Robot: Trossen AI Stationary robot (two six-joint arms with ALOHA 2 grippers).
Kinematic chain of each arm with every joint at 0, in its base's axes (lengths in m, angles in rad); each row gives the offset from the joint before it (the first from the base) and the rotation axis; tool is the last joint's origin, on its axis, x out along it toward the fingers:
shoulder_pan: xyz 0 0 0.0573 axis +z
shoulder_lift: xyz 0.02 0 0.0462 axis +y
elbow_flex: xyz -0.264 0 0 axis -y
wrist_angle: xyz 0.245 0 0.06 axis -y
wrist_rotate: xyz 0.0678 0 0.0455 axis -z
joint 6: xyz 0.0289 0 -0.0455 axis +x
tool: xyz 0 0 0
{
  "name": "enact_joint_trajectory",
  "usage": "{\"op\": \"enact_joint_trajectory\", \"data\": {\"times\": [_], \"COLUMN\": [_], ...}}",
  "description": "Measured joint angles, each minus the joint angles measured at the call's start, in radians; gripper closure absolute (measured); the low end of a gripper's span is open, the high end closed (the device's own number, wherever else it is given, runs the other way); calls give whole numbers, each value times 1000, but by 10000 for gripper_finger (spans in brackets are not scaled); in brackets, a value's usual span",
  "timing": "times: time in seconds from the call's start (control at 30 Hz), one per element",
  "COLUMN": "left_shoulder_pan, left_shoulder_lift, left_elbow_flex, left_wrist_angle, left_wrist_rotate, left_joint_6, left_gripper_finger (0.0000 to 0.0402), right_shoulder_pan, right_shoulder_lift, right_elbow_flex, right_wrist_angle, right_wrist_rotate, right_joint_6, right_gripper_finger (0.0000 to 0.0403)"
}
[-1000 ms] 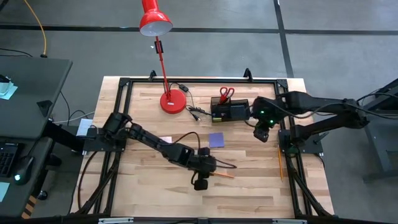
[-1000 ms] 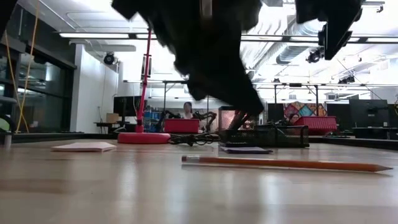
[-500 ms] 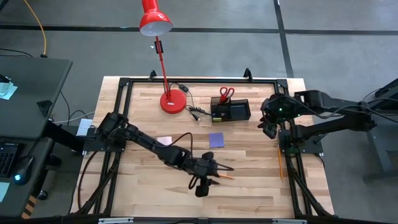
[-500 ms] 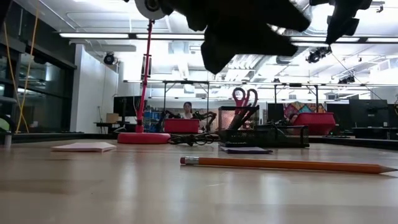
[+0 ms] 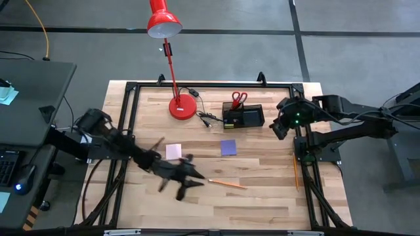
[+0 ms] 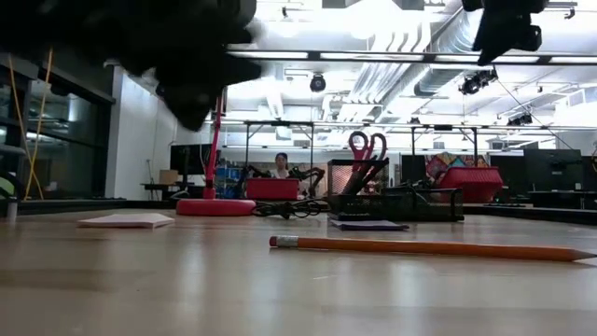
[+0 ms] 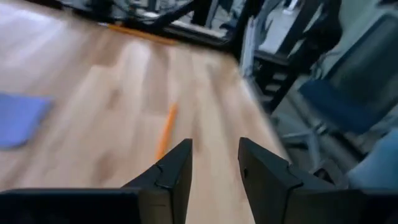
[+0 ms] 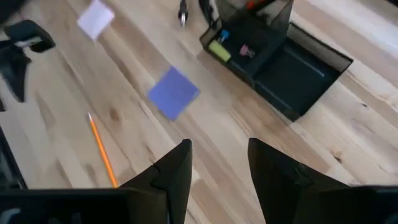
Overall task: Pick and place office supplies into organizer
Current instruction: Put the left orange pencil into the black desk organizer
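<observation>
1. The left gripper (image 5: 187, 180) is seen above the near-middle part of the table (image 5: 262, 196), blurred in the high view; in the left wrist view its fingers (image 7: 174, 171) stand apart with a clear gap between them, and nothing is held.
2. An orange pencil (image 5: 228, 184) is found lying flat on the table just to the right of the left gripper, apart from it; in the low view it lies across the foreground, eraser end to the left.
3. The right gripper (image 5: 279, 126) is held above the table's right edge, just right of the organizer (image 5: 244, 117); its fingers (image 8: 171, 171) are parted and nothing is gripped.
4. The organizer is placed at the far middle of the table, with red-handled scissors (image 5: 237, 99) standing upright in its far compartment and a small yellowish piece (image 8: 219, 50) in a smaller one.
5. A purple sticky-note pad (image 5: 228, 147) is laid flat on the table nearer than the organizer; a pink sticky-note pad (image 5: 173, 151) is laid to its left, well apart.
6. A second pencil (image 5: 296, 170) is seen along the table's right frame.
7. A red desk lamp (image 5: 183, 107) is stood left of the organizer.
</observation>
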Motion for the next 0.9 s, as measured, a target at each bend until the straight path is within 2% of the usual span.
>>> {"op": "enact_joint_trajectory", "data": {"times": [0.17, 0.23, 0.4, 0.67, 0.7, 0.77, 0.9], "left_shoulder_pan": [1, 3, 11, 17, 28, 65, 130], "left_shoulder_lift": [-55, -58, -61, -58, -46, -16, 73], "left_elbow_flex": [-183, -202, -205, -206, -205, -207, -177], "left_wrist_angle": [90, 104, 107, 86, 84, 87, 192], "left_wrist_rotate": [-15, -18, -44, -56, -42, 65, 210], "left_joint_6": [138, 191, 202, 227, 242, 261, 287], "left_gripper_finger": [282, 285, 303, 316, 314, 305, 281], "right_shoulder_pan": [0, 0, 0, 0, 0, 0, 0], "right_shoulder_lift": [4, 9, 40, 104, 113, 133, 173], "right_elbow_flex": [0, 0, 0, 0, 0, 0, 0], "right_wrist_angle": [34, 34, 37, 70, 73, 89, 114], "right_wrist_rotate": [47, 46, 18, 13, 17, 17, -14], "right_joint_6": [97, 148, 221, 212, 210, 210, 210], "right_gripper_finger": [258, 258, 258, 258, 258, 258, 258]}}
